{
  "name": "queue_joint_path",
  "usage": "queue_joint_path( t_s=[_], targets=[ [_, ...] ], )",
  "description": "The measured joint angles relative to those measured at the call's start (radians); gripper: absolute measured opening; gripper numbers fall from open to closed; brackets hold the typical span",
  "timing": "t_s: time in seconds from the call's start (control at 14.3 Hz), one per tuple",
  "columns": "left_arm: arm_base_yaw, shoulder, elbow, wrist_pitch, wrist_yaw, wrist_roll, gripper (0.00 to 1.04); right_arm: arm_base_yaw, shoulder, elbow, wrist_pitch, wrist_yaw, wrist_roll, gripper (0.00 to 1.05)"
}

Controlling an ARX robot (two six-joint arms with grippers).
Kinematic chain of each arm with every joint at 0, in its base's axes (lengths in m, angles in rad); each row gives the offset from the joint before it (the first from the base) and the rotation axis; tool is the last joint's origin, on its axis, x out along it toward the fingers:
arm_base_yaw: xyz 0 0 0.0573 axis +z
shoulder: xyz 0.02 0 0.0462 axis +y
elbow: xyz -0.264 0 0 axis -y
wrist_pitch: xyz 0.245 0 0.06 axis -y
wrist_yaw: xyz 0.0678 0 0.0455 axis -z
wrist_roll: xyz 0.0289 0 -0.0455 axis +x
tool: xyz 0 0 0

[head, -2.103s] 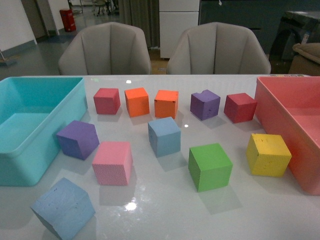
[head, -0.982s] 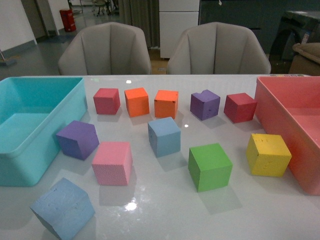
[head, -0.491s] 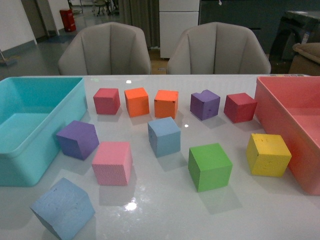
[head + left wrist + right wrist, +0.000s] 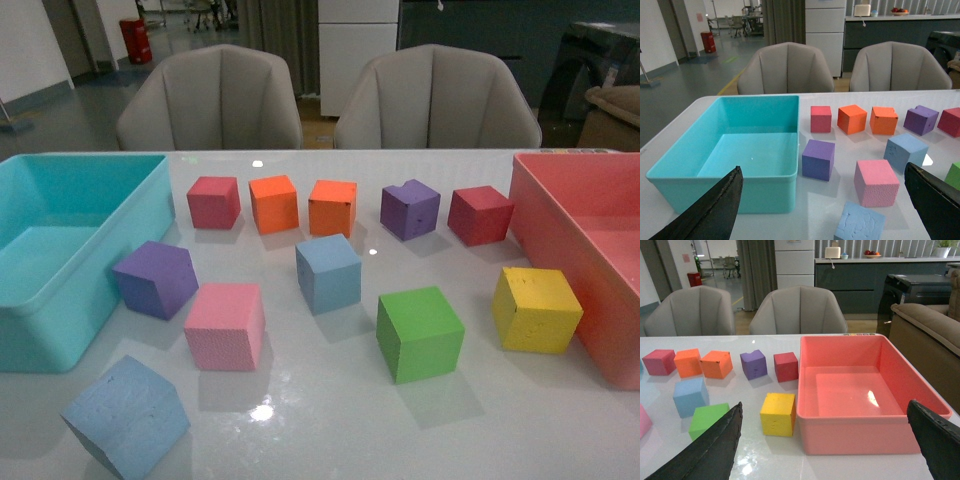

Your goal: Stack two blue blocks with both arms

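Waiting to begin: left gripper [image 4: 822, 171] and right gripper [image 4: 825, 407] both spread wide, empty.
Near blue block [image 4: 125, 415] sits turned at the table's [image 4: 330, 430] front-left, far blue block [image 4: 328, 272] mid-table — I'd square the jaws to those turned faces before pinching.

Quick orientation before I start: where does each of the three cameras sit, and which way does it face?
Front view: on the body, looking across the table toward two chairs; no arm shows.
Left wrist view: on the left arm, facing the turquoise bin and the near blue block; the left gripper's open fingers frame the picture.
Right wrist view: on the right arm, facing the pink bin and yellow cube; the right gripper is open too.
Shared: all three show the centre blue block.
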Motion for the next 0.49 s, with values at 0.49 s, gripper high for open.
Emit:
queue_joint_path(
  t_s=[0.49],
  targets=[
    [-0.031, 0.182, 0.104, -0.183, 0.217, -0.001, 0.98, 0.0, 0.0, 0.0, 0.0, 0.0, 0.0, 0.98]
  ],
)
